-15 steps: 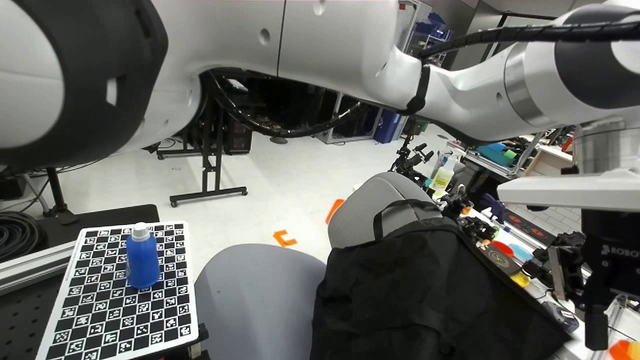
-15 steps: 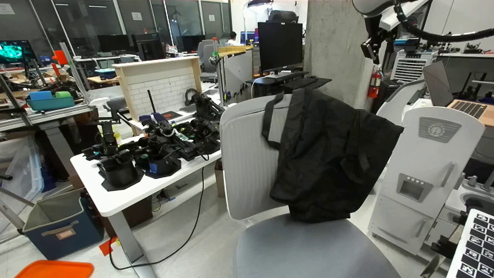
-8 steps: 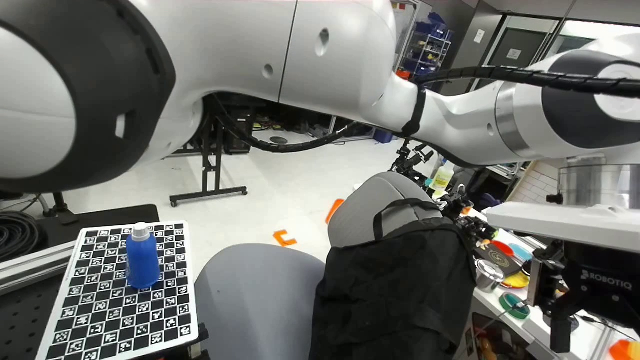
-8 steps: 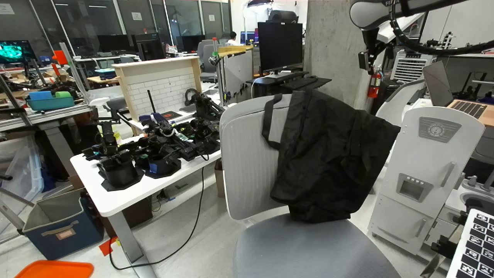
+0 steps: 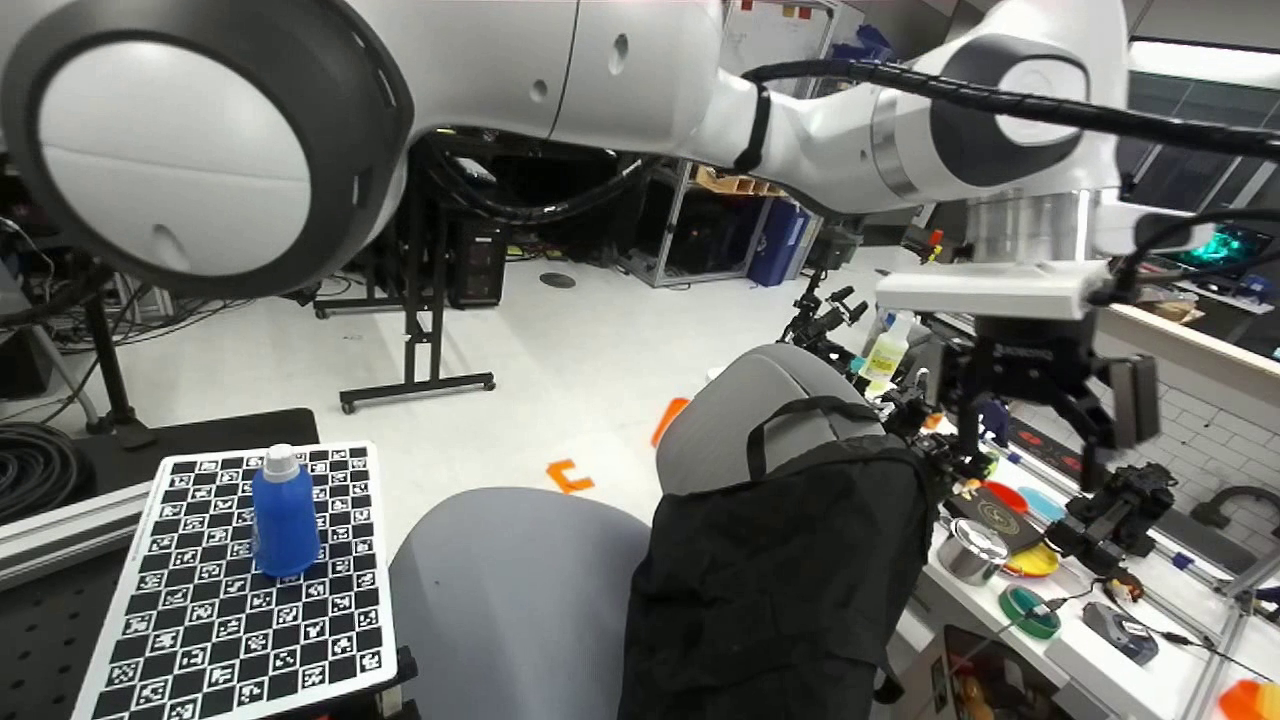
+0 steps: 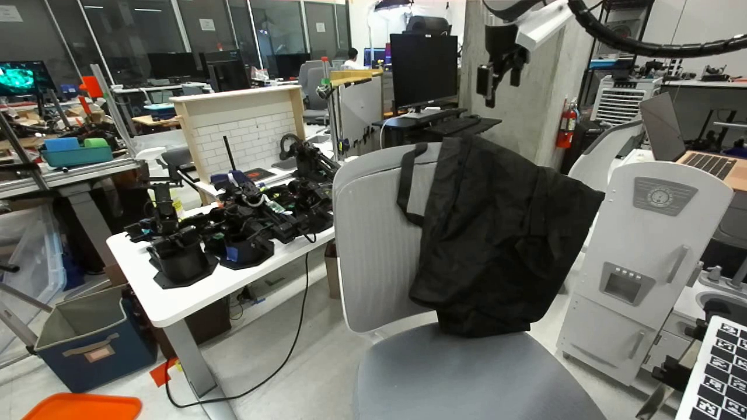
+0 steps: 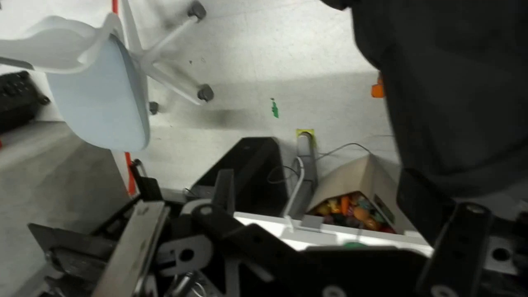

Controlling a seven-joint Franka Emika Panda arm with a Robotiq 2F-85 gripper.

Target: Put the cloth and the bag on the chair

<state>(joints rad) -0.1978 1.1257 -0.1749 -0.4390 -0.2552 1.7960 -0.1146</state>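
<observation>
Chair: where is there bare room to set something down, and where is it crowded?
In an exterior view, the seat looks bare between the board and the bag. The backrest is uncovered beside the strap. Crowded: where the bag covers the backrest, and the table, among black arms.

Office chair [image 6: 373, 251]: seat cut off below in both exterior views.
Black tote bag [image 5: 770, 590]: hides part of the chair's backrest.
Robotiq gripper [image 5: 1032, 445], higher than the chair: blurred in an exterior view.
Laptop [image 6: 709, 165], right of the chair: cut off by the edge.
</observation>
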